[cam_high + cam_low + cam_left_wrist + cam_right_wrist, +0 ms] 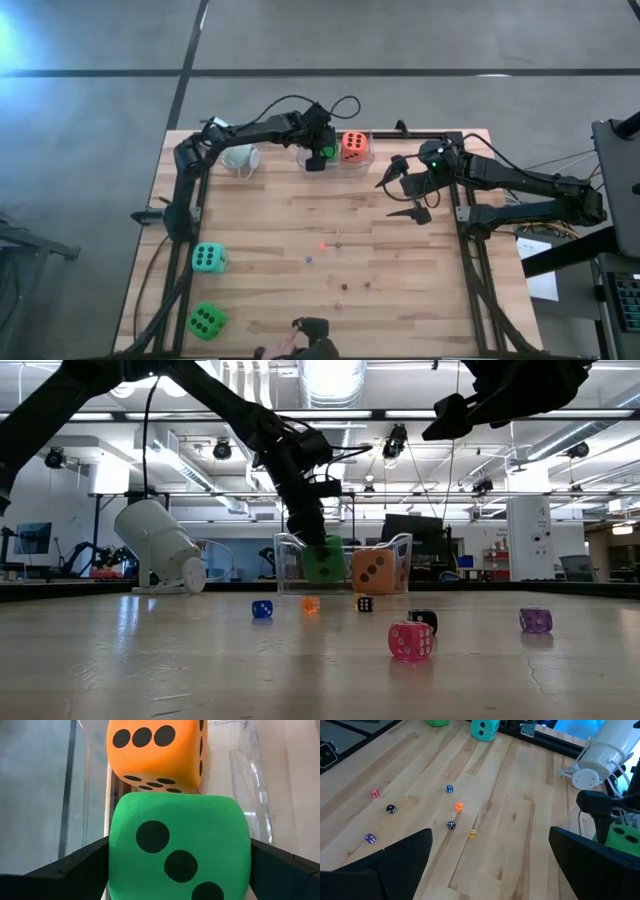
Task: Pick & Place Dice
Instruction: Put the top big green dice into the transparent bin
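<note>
A green die [180, 855] sits in the clear container [364, 158] at the table's far edge, beside the orange die [352, 146]. My left gripper [318, 158] slants down over the green die, one finger close along each side. A teal die [208, 258] and a second green die [206, 321] rest on the table at the near left. Several tiny dice [450, 788] lie scattered mid-table. My right gripper [398, 197] hangs open above the table's right side with nothing between its fingers. My left gripper's fingers [85, 862] flank the green die's two opposite sides [114, 850], slanting down from the near left. Whether they still touch those sides, I cannot tell. The die sits with its base in the container, against the orange die.
A white cylindrical device stands tilted on its base at the far left, next to the container. Dark frame posts run along the table's left and right edges. A dark object [312, 330] sits at the near edge. Bare wood lies between the tiny dice and the container.
</note>
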